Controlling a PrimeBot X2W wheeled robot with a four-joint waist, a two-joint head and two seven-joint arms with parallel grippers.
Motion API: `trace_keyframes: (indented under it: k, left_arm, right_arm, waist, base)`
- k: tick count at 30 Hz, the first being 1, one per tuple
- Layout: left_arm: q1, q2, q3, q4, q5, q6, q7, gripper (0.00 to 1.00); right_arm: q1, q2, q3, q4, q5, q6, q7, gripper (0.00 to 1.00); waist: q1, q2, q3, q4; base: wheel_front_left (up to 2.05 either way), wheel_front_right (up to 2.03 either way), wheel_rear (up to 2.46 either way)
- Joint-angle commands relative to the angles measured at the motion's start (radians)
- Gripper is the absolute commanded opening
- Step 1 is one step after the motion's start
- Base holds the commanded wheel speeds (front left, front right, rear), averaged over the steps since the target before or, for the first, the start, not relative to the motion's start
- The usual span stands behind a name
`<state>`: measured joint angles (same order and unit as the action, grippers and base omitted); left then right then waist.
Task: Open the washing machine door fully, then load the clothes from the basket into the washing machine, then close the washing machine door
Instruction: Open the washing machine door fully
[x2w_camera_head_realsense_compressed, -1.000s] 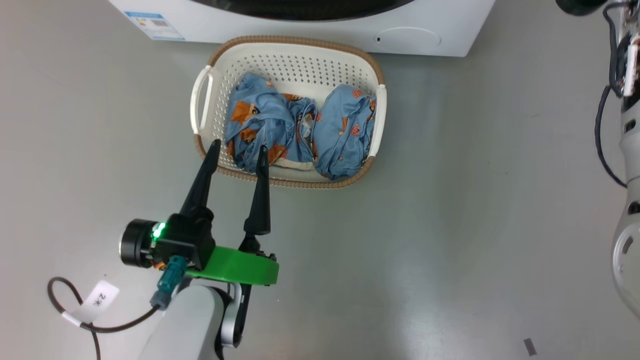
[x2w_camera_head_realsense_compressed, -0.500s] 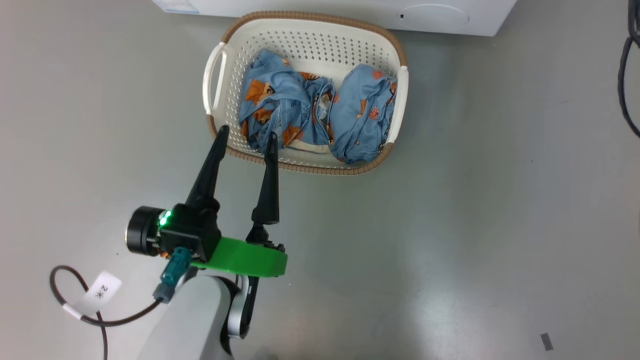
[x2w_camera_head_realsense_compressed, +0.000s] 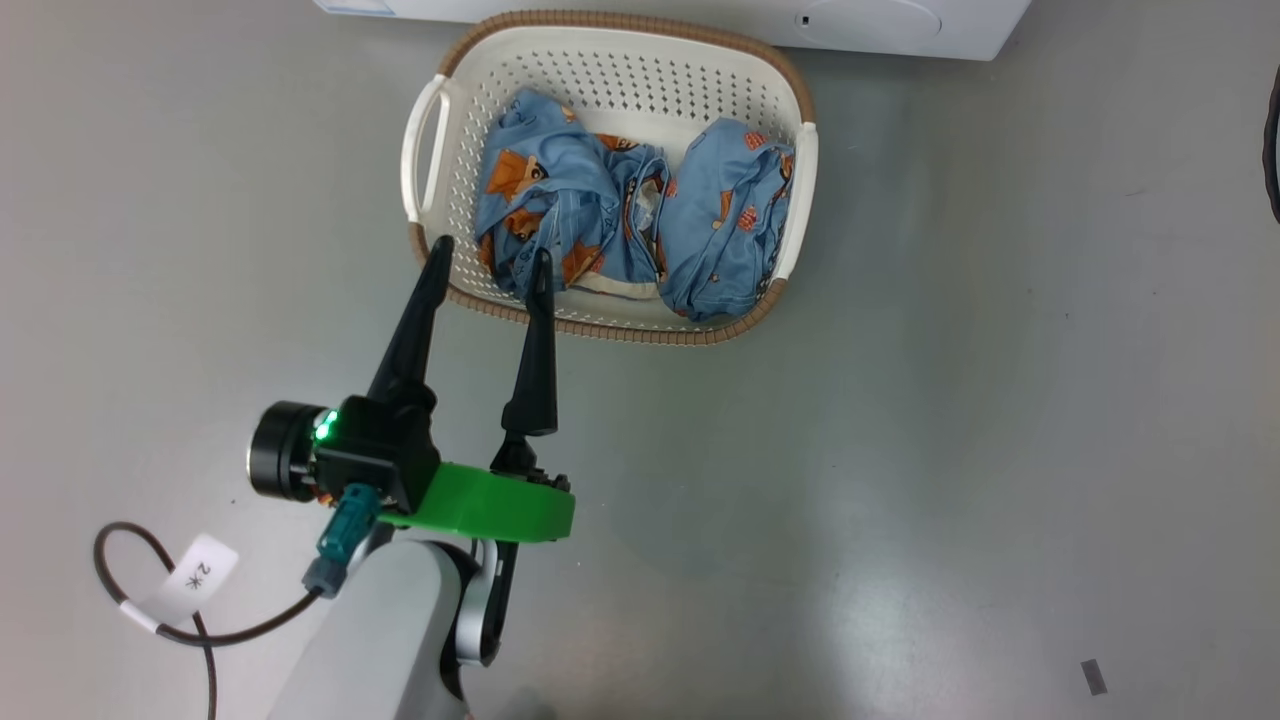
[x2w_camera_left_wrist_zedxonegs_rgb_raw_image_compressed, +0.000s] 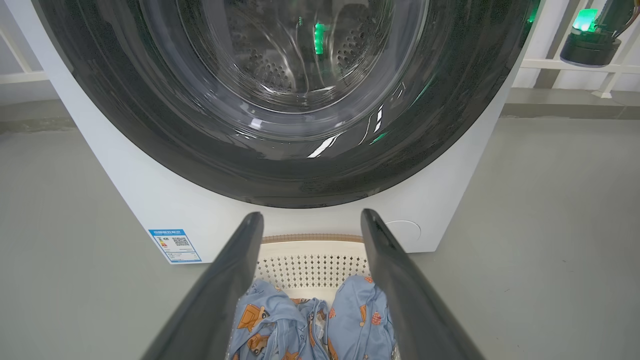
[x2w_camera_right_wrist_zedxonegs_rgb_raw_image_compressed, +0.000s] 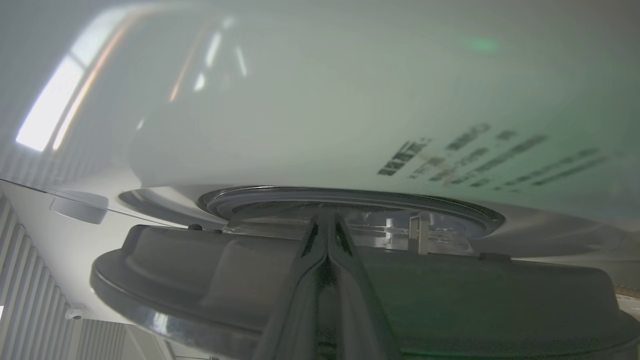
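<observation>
Two bundles of light-blue clothes (x2w_camera_head_realsense_compressed: 560, 205) lie side by side in the basket (x2w_camera_head_realsense_compressed: 620, 75), which stands on the grey floor (x2w_camera_head_realsense_compressed: 950, 400) just in front of the washing machine (x2w_camera_left_wrist_zedxonegs_rgb_raw_image_compressed: 145, 200); the left gripper (x2w_camera_head_realsense_compressed: 492, 247) hovers over the basket's near left rim, its fingers spread wide and holding nothing; the washing machine door (x2w_camera_left_wrist_zedxonegs_rgb_raw_image_compressed: 280, 175), glossy black around clear glass, appears closed against the machine's front; a blue sticker (x2w_camera_left_wrist_zedxonegs_rgb_raw_image_compressed: 175, 245) sits at the machine's lower left corner; the right gripper (x2w_camera_right_wrist_zedxonegs_rgb_raw_image_compressed: 326, 225) has its fingers pressed together, on the dark rim of the washing machine door.
</observation>
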<state>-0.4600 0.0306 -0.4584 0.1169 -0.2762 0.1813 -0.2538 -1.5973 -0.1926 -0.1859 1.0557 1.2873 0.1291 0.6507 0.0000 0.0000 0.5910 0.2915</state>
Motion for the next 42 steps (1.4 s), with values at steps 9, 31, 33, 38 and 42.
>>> trace_keyframes:
  k: [9,31,33,38,42]
  left_arm:
    - [-0.004,0.020,0.027,-0.018,-0.003,0.012,-0.008,1.00]
    - [0.045,0.020,0.044,0.019,-0.003,-0.005,-0.008,1.00]
    - [0.054,0.020,0.045,0.024,-0.003,-0.009,-0.008,1.00]
    - [0.075,0.020,0.046,0.040,-0.001,-0.022,-0.008,1.00]
    - [0.099,0.020,0.048,0.062,0.004,-0.037,-0.008,1.00]
  right_arm:
    - [0.091,0.051,0.011,-0.104,0.008,0.002,0.105,0.00]
    - [0.445,0.135,0.004,-0.416,0.045,0.002,0.222,0.00]
    - [0.484,0.139,0.014,-0.440,0.048,0.002,0.221,0.00]
    - [0.572,0.142,0.072,-0.473,0.092,0.002,0.188,0.00]
    - [0.647,0.142,0.180,-0.480,0.172,0.002,0.112,0.00]
  waist:
    - [0.0000,0.0000,-0.020,-0.012]
    - [0.0000,0.0000,-0.136,-0.031]
    - [0.0000,0.0000,-0.152,-0.032]
    - [0.0000,0.0000,-0.194,-0.029]
    - [0.0000,0.0000,-0.244,-0.030]
  base:
    - [0.00,0.00,0.00]
    - [0.00,0.00,0.00]
    - [0.00,0.00,0.00]
    - [0.00,0.00,0.00]
    - [0.00,0.00,0.00]
